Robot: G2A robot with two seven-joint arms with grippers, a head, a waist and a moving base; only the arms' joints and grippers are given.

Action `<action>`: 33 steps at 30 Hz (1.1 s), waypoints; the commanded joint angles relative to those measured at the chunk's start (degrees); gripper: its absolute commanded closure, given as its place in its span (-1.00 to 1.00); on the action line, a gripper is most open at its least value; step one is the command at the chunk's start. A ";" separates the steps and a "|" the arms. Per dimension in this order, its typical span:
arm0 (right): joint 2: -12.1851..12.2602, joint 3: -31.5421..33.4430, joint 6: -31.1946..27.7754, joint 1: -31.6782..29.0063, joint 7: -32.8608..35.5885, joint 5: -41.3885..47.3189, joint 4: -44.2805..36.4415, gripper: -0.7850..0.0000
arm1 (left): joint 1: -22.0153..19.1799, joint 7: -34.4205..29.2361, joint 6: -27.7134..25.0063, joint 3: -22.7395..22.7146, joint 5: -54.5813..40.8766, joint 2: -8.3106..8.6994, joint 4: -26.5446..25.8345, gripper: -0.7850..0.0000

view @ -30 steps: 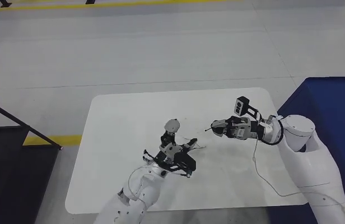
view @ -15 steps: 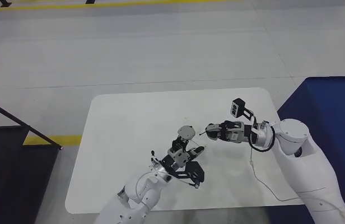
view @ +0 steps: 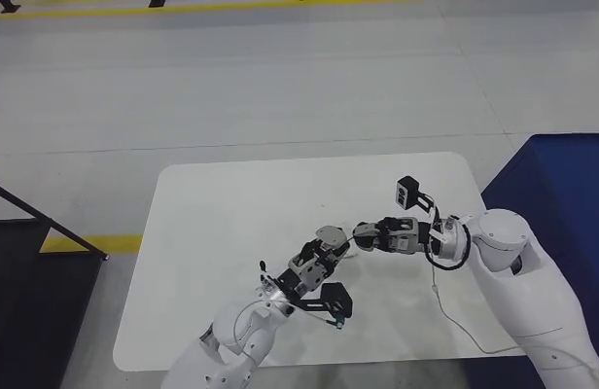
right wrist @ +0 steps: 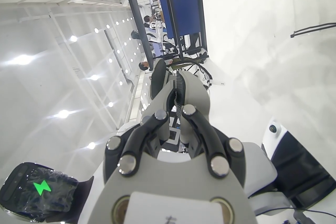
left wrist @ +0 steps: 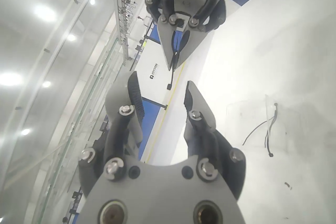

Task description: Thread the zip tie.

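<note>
Protruding thin black zip tie [left wrist: 171, 78], pinched by right gripper [left wrist: 173, 66] jaws

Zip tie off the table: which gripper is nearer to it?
Right. The right gripper is shut on the zip tie, which sticks out past its fingertips. The left gripper is open and faces it, the tie's free end at the gap between its fingers.

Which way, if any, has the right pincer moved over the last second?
Yes. The right pincer, holding the zip tie, moved away from the table's right edge, toward its middle.
</note>
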 commanded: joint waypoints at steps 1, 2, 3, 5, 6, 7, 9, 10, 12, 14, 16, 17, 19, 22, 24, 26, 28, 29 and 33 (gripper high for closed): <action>0.01 -0.18 0.05 0.05 -0.19 -0.03 -0.09 1.00 | 0.09 -0.25 0.04 -0.02 0.21 -0.02 -0.04 0.40; 0.02 -0.30 0.00 0.10 -0.13 -0.02 -0.18 1.00 | 0.12 -0.29 -0.07 -0.02 0.07 -0.04 -0.06 0.44; 0.04 -0.34 -0.02 0.13 -0.22 -0.09 -0.18 1.00 | 0.12 -0.27 -0.12 -0.05 0.03 -0.05 -0.06 0.50; 0.07 -0.45 0.00 0.17 -0.27 -0.11 -0.22 1.00 | 0.13 -0.21 -0.15 -0.10 0.03 -0.06 -0.03 0.51; 0.09 -0.52 0.12 0.21 -0.34 -0.22 -0.23 1.00 | 0.18 -0.07 -0.22 -0.10 0.02 -0.06 -0.05 0.50; 0.11 -0.61 0.20 0.26 -0.36 -0.35 -0.28 1.00 | 0.25 0.02 -0.37 -0.12 -0.07 -0.05 -0.08 0.50; 0.15 -0.84 0.28 0.32 -0.36 -0.69 -0.41 1.00 | 0.32 0.02 -0.65 -0.24 -0.09 -0.04 -0.20 0.79; 0.16 -0.90 0.26 0.33 -0.35 -0.69 -0.49 1.00 | 0.33 0.00 -0.77 -0.28 0.03 -0.03 -0.25 1.00; 0.20 -0.93 0.24 0.30 -0.38 -0.60 -0.65 1.00 | 0.34 0.07 -0.94 -0.35 0.29 -0.01 -0.38 1.00; 0.24 -0.90 0.28 0.30 -0.35 -0.45 -0.85 1.00 | 0.39 0.10 -1.09 -0.41 0.47 0.00 -0.47 1.00; 0.28 -0.85 0.36 0.31 -0.33 -0.16 -0.94 1.00 | 0.43 0.18 -1.11 -0.49 0.52 0.01 -0.59 1.00; 0.29 -0.84 0.42 0.30 -0.29 0.00 -1.00 1.00 | 0.45 0.16 -1.11 -0.54 0.63 0.02 -0.60 1.00; 0.30 -0.76 0.72 0.31 -0.11 0.84 -0.96 0.00 | 0.54 0.15 -1.18 -0.67 0.66 0.03 -0.66 1.00; 0.36 -0.14 0.55 0.64 0.90 2.50 -0.91 -1.00 | 0.81 -0.25 -1.79 -1.01 0.48 0.09 -1.04 1.00; 0.42 1.14 -0.61 0.66 1.33 4.56 -0.22 -1.00 | 1.34 -0.71 -3.57 -1.39 -1.16 0.14 -1.71 1.00; 0.76 2.18 -1.97 0.91 2.75 3.27 0.71 -1.00 | 1.32 -1.30 -5.77 -1.96 -0.34 0.35 -2.66 1.00; 0.99 3.33 -5.05 0.62 1.90 1.46 1.82 -1.00 | 1.99 -0.44 -6.15 -2.47 -2.56 0.41 -3.55 1.00; 1.06 3.95 -5.97 0.44 1.77 1.72 2.70 -1.00 | 2.25 0.42 -6.78 -3.01 -4.04 0.50 -4.09 1.00; 0.99 5.39 -7.37 0.54 -0.08 4.22 4.25 -1.00 | 2.29 0.56 -6.70 -3.27 -4.18 0.54 -4.28 1.00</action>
